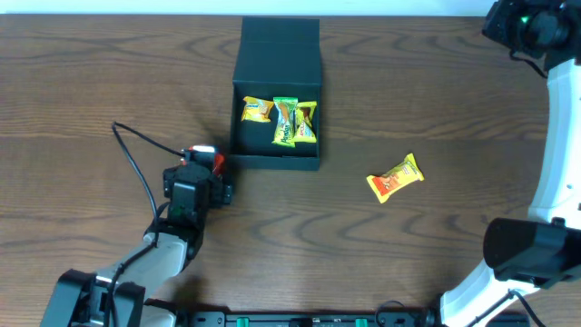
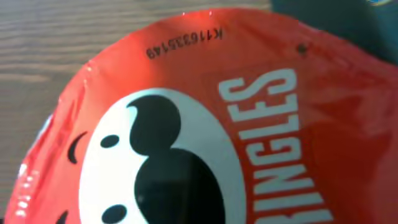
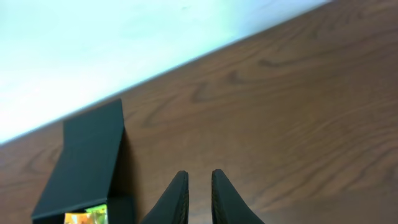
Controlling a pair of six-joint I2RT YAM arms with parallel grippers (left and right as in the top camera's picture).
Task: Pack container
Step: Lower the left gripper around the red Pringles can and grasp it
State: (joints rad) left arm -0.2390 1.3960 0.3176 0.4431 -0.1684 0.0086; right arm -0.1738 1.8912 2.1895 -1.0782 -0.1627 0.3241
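The container (image 1: 277,64) is a dark teal-green box with its flap lid open at the far side, and it also shows in the right wrist view (image 3: 87,155). Inside lie three yellow and green snack packets (image 1: 280,121). My left gripper (image 1: 205,162) sits just left of the box's front corner, shut on a red Pringles packet (image 1: 214,157). That packet fills the left wrist view (image 2: 205,124) and hides the fingers. My right gripper (image 3: 199,177) is raised at the far right, empty, with its fingers nearly together.
An orange and yellow snack packet (image 1: 395,177) lies on the wooden table (image 1: 436,100) to the right of the box. A black cable (image 1: 136,154) loops left of the left arm. The right arm's white links (image 1: 558,163) stand along the right edge.
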